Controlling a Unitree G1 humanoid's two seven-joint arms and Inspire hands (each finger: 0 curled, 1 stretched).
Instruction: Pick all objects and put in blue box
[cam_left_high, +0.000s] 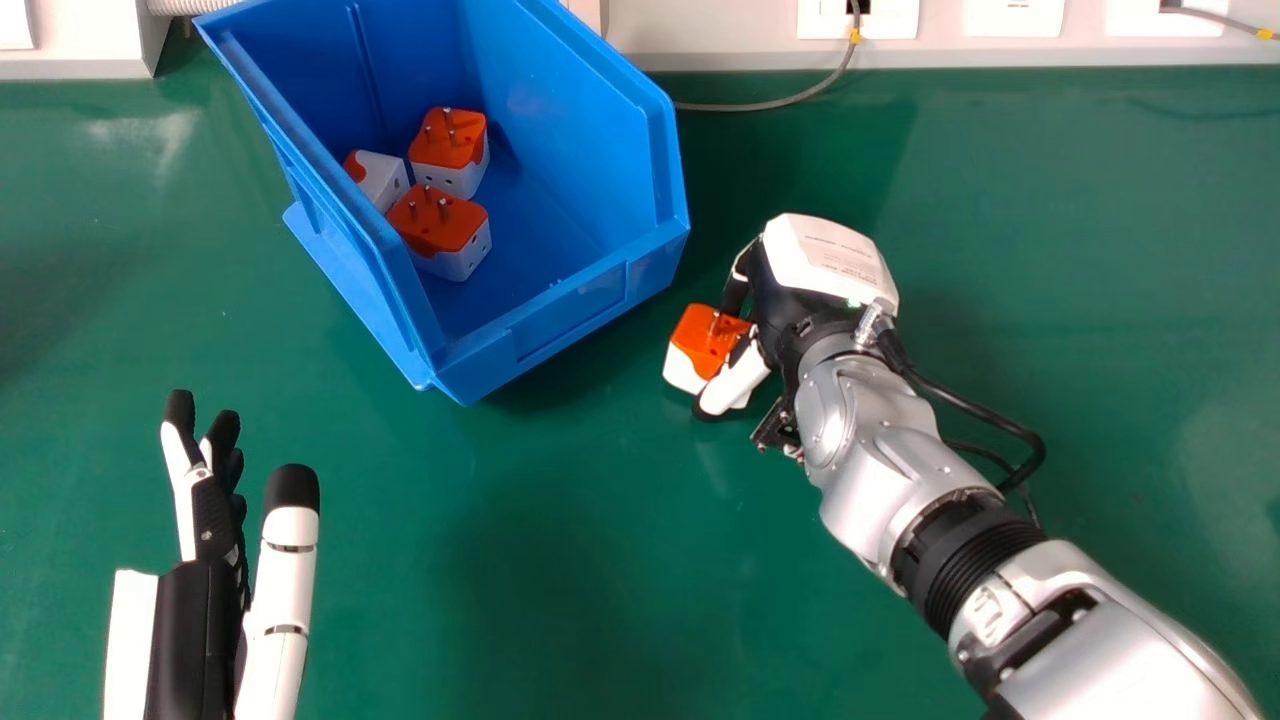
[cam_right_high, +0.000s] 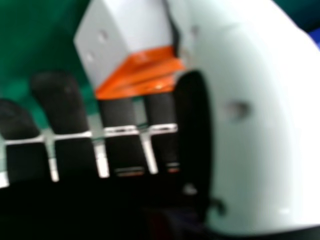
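The left hand (cam_left_high: 195, 600) is held straight-fingered; a plug (cam_left_high: 702, 335) is clamped between the right hand's (cam_left_high: 825, 265) thumb and fingers, near the box (cam_left_high: 575, 310).

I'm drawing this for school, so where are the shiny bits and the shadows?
Head view: pale glare on the green table left of the box, glints on the silver arm, soft shadow beside the box; right hand view: the right robot hand has a bright thumb and very dark fingers.
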